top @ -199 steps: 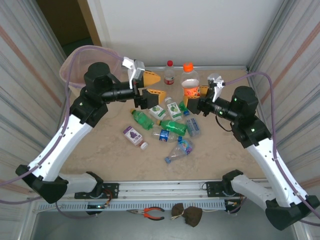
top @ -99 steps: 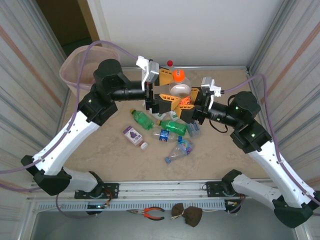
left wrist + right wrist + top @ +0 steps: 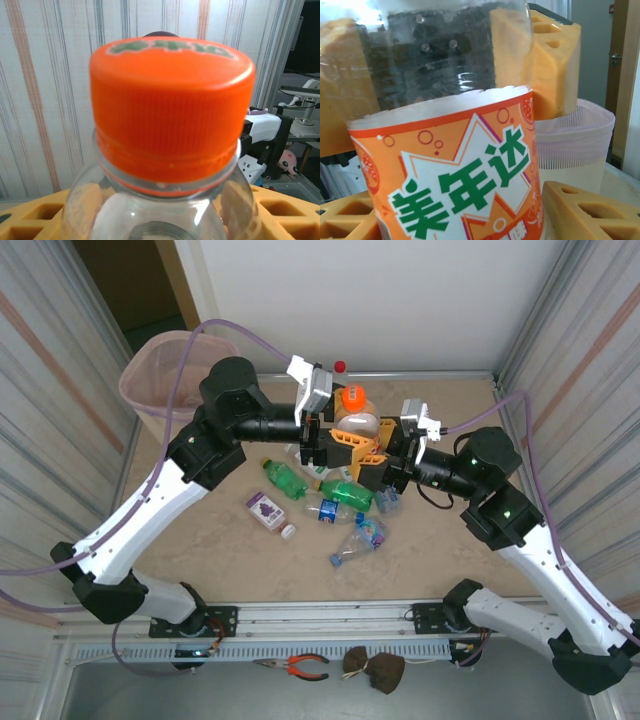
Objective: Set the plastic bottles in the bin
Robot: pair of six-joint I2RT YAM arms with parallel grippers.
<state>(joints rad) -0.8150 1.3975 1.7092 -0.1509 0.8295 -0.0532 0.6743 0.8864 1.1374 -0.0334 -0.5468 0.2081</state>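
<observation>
A clear bottle with an orange cap (image 3: pixel 351 398) and an orange label (image 3: pixel 455 190) stands upright, off the table, between both grippers. My right gripper (image 3: pixel 375 448) is shut on its labelled body, with one yellow finger (image 3: pixel 590 210) against the label. My left gripper (image 3: pixel 340 440) is closing, and its yellow fingers (image 3: pixel 30 215) flank the bottle's shoulder below the cap (image 3: pixel 170 105). Several more bottles lie on the table beneath: two green ones (image 3: pixel 285 478) (image 3: pixel 347 493), a purple-labelled one (image 3: pixel 266 510) and blue-labelled ones (image 3: pixel 358 538). A red-capped bottle (image 3: pixel 340 367) stands behind. The pinkish bin (image 3: pixel 160 370) is at the far left.
Corrugated walls close in on both sides and a white wall stands at the back. The bin's rim (image 3: pixel 575 125) lies beyond and to the right of the held bottle in the right wrist view. Pliers (image 3: pixel 300 667) lie on the grey surface in front of the rail.
My right gripper has carried the orange-capped bottle left and up off the table. My left gripper has swung right from near the bin until its fingers are around the bottle's top.
</observation>
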